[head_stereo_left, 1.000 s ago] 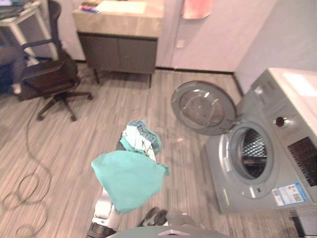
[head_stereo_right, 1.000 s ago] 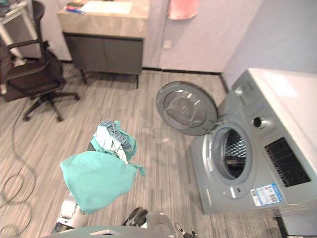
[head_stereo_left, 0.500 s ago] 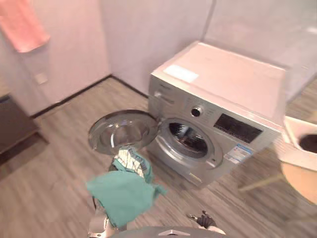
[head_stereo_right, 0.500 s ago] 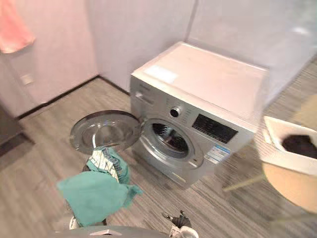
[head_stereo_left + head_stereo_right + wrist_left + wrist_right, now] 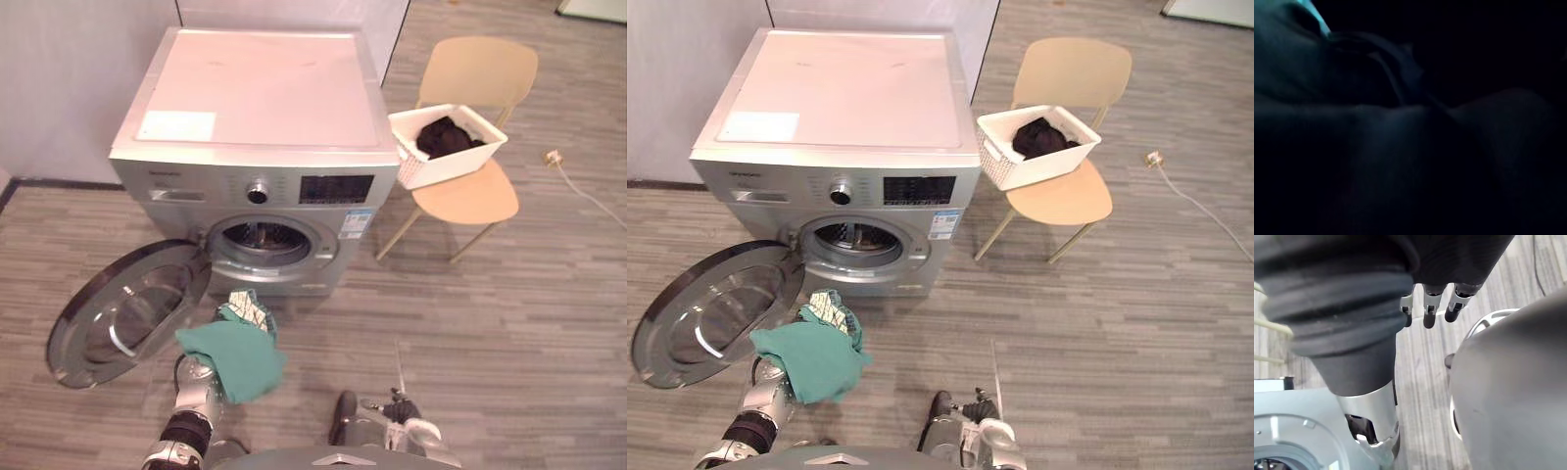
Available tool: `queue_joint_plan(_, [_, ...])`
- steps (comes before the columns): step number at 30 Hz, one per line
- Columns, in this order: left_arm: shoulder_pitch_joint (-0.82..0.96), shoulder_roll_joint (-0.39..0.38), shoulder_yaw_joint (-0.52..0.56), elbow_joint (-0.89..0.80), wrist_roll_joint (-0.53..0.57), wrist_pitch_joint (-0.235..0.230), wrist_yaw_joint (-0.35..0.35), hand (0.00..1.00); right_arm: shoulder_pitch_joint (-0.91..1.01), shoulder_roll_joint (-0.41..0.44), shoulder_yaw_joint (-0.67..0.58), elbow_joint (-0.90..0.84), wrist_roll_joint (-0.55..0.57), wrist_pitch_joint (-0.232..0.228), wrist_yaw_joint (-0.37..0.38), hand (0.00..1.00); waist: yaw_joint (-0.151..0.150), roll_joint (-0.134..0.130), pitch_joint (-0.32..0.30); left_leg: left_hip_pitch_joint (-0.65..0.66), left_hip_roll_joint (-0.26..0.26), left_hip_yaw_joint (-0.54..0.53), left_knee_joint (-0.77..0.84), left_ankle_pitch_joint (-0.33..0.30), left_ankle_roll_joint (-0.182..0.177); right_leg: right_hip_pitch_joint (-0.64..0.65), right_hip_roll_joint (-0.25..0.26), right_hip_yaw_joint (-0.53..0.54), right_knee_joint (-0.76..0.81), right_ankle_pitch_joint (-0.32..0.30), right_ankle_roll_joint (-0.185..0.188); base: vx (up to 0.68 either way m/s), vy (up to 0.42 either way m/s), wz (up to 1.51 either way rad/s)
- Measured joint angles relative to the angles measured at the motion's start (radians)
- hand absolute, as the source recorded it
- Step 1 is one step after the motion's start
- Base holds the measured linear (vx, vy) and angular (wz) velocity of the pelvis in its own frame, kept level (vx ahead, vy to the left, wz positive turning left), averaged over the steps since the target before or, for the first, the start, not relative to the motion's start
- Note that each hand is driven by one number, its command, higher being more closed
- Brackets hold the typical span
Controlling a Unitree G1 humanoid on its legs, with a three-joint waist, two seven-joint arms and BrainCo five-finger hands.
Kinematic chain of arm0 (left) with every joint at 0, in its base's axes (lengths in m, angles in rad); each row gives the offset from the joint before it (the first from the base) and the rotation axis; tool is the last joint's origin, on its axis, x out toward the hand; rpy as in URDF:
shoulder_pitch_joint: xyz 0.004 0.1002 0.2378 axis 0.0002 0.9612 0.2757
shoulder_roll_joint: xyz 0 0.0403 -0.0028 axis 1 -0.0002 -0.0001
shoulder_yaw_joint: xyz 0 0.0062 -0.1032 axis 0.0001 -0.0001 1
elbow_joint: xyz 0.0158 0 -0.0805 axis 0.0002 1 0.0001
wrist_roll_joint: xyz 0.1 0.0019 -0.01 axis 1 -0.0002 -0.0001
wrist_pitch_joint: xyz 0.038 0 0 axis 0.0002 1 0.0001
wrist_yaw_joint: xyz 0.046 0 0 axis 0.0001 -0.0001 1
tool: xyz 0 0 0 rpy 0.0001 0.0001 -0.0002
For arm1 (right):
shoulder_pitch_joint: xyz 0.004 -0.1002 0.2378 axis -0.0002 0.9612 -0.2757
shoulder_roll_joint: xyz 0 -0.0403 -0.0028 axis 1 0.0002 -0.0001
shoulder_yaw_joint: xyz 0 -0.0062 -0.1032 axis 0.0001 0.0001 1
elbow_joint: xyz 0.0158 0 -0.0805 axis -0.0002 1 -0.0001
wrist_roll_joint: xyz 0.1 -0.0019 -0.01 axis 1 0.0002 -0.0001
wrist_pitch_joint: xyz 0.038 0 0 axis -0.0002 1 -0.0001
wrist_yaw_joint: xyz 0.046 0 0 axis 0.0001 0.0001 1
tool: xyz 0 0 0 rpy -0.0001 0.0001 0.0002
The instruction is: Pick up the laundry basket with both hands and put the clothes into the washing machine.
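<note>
The washing machine (image 5: 260, 98) stands at 12 o'clock, and its door (image 5: 122, 313) is swung open toward 8 o'clock. The chair (image 5: 470, 191) at 2 o'clock carries the basket (image 5: 431, 168) with dark clothes (image 5: 446, 135) inside, touching the machine's corner and well apart from both arms.

A green cloth (image 5: 235, 352) and a checked cloth (image 5: 247, 308) lie over the left robot hand (image 5: 196, 392) at 7 o'clock, in front of the drum. The hand grasps them. We think the arm may knock the door when it reaches in.

The right robot hand (image 5: 407, 429) hangs at 5 o'clock, its fingers (image 5: 1430, 313) relaxed and holding nothing.
</note>
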Motion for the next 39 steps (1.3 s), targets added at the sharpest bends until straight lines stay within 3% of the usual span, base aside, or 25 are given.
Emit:
queue_joint_plan(2, [-0.008, -0.027, -0.001, 0.032, -0.006, -0.003, 0.022, 1.00, -0.001, -0.010, 0.031, -0.012, 0.000, -0.004, -0.001, 0.00, -0.004, 0.015, 0.003, 0.004, 0.025, -0.001, -0.016, 0.023, -0.022, -0.006, 0.029, -0.006, 0.015, -0.036, -0.012, 0.07, -0.240, -0.10])
queue_joint_plan(6, [-0.003, -0.022, 0.022, 0.083, -0.061, -0.005, 0.066, 1.00, 0.013, -0.016, 0.122, -0.054, -0.002, -0.012, -0.002, 0.00, -0.014, -0.007, 0.030, 0.018, 0.135, -0.012, 0.131, 0.021, -0.015, 0.011, 0.079, 0.001, 0.117, -0.134, -0.045, 0.04, -0.239, -0.18])
queue_joint_plan(8, [-0.016, -0.017, 0.074, 0.086, -0.116, -0.019, 0.097, 1.00, 0.022, -0.037, 0.202, -0.120, 0.006, -0.026, -0.003, 0.00, -0.013, -0.008, 0.087, -0.034, 0.252, -0.102, 0.360, 0.040, 0.069, 0.042, 0.136, 0.020, 0.171, -0.184, -0.077, 0.04, -0.251, -0.43])
queue_joint_plan(9, [-0.027, -0.015, 0.086, 0.086, -0.129, -0.027, 0.106, 1.00, 0.024, -0.042, 0.219, -0.138, 0.011, -0.030, -0.003, 0.00, -0.014, -0.009, 0.108, -0.067, 0.275, -0.142, 0.419, 0.055, 0.086, 0.047, 0.142, 0.021, 0.187, -0.195, -0.089, 0.01, -0.171, -0.31])
queue_joint_plan(10, [-0.068, -0.007, 0.100, 0.085, -0.158, -0.037, 0.130, 1.00, 0.023, -0.046, 0.228, -0.179, 0.035, -0.043, -0.006, 0.00, -0.020, -0.029, 0.169, -0.131, 0.294, -0.224, 0.520, 0.051, 0.086, 0.041, 0.145, 0.019, 0.229, -0.217, -0.104, -0.05, -0.110, -0.10])
queue_joint_plan(11, [-0.137, 0.003, 0.110, 0.084, -0.188, -0.043, 0.152, 1.00, 0.009, -0.045, 0.236, -0.216, 0.090, -0.055, -0.016, 0.00, -0.028, -0.031, 0.229, -0.208, 0.281, -0.273, 0.583, 0.010, 0.052, 0.012, 0.129, 0.019, 0.280, -0.232, -0.116, -0.08, -0.075, -0.02])
queue_joint_plan(13, [-0.267, 0.019, 0.120, 0.080, -0.225, -0.068, 0.183, 1.00, -0.018, -0.040, 0.262, -0.264, 0.174, -0.081, -0.037, 0.00, -0.033, -0.066, 0.300, -0.349, 0.220, -0.284, 0.569, -0.024, 0.030, -0.096, 0.095, 0.023, 0.355, -0.246, -0.127, -0.19, -0.009, 0.08])
queue_joint_plan(14, [-0.364, 0.033, 0.127, 0.096, -0.245, -0.081, 0.199, 1.00, -0.054, -0.038, 0.273, -0.267, 0.219, -0.093, -0.046, 0.00, -0.043, -0.085, 0.342, -0.406, 0.168, -0.256, 0.473, -0.017, 0.030, -0.173, 0.064, 0.025, 0.408, -0.251, -0.126, -0.21, 0.041, 0.14])
queue_joint_plan(16, [-0.445, 0.032, 0.140, 0.100, -0.266, -0.091, 0.216, 1.00, -0.091, -0.029, 0.281, -0.275, 0.279, -0.109, -0.070, 0.00, -0.049, -0.098, 0.365, -0.448, 0.148, -0.198, 0.375, 0.000, 0.041, -0.274, 0.049, 0.041, 0.483, -0.271, -0.113, -0.17, 0.094, -0.03])
queue_joint_plan(17, [-0.521, 0.032, 0.177, 0.100, -0.278, -0.100, 0.231, 1.00, -0.118, 0.001, 0.292, -0.319, 0.329, -0.129, -0.091, 0.00, -0.051, -0.132, 0.412, -0.473, 0.144, -0.160, 0.394, 0.001, 0.057, -0.334, 0.019, 0.062, 0.532, -0.276, -0.105, -0.11, 0.063, -0.11])
queue_joint_plan(21, [-0.686, 0.033, 0.271, 0.097, -0.296, -0.121, 0.248, 1.00, -0.162, 0.051, 0.385, -0.473, 0.415, -0.192, -0.102, 0.00, -0.045, -0.113, 0.467, -0.660, 0.193, -0.179, 0.556, -0.063, 0.091, -0.522, 0.007, 0.087, 0.660, -0.292, -0.102, -0.11, 0.060, -0.14])
queue_joint_plan(27, [-0.890, 0.049, 0.362, 0.089, -0.313, -0.122, 0.249, 1.00, -0.204, 0.100, 0.450, -0.601, 0.507, -0.227, -0.107, 0.00, -0.040, -0.095, 0.497, -0.896, 0.203, -0.181, 0.663, -0.086, 0.132, -0.770, -0.030, 0.113, 0.768, -0.294, -0.097, -0.02, 0.050, 0.02])
queue_joint_plan(32, [-1.052, 0.163, 0.369, 0.065, -0.333, -0.120, 0.244, 1.00, -0.175, 0.100, 0.436, -0.758, 0.552, -0.281, -0.076, 0.00, -0.038, -0.095, 0.497, -1.019, 0.207, -0.192, 0.692, -0.085, 0.140, -0.889, -0.041, 0.111, 0.805, -0.295, -0.094, -0.02, -0.026, 0.06])
queue_joint_plan(39, [-1.231, 0.313, 0.312, 0.045, -0.332, -0.110, 0.236, 1.00, -0.105, 0.098, 0.407, -0.821, 0.653, -0.291, -0.039, 0.00, -0.035, -0.095, 0.497, -1.116, 0.222, -0.194, 0.700, -0.075, 0.146, -0.974, -0.034, 0.100, 0.798, -0.280, -0.101, -0.02, -0.033, -0.02])
